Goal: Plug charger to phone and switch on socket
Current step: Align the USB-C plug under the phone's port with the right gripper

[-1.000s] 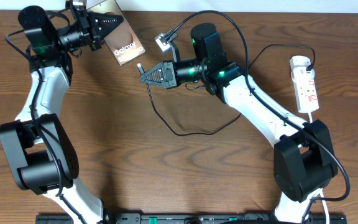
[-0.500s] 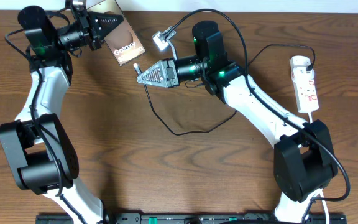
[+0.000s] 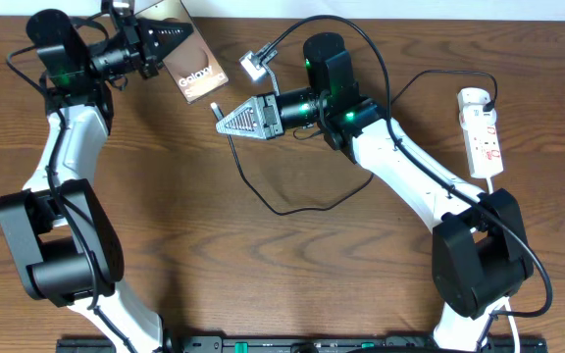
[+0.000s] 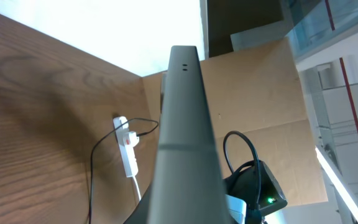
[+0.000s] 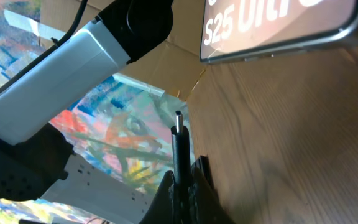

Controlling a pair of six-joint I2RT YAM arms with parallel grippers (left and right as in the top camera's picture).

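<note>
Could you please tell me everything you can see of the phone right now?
The phone is a flat brown rectangle with white Galaxy S25 lettering and a thin metallic edge. It sits diagonally, its upper end clamped in the left gripper. The charger's connector tip points towards its lower edge without touching it.

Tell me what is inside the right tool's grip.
The charger: its silver connector tip sticks out from the shut right tool, not yet in the phone. How much of the plug lies inside the grip is covered.
</note>
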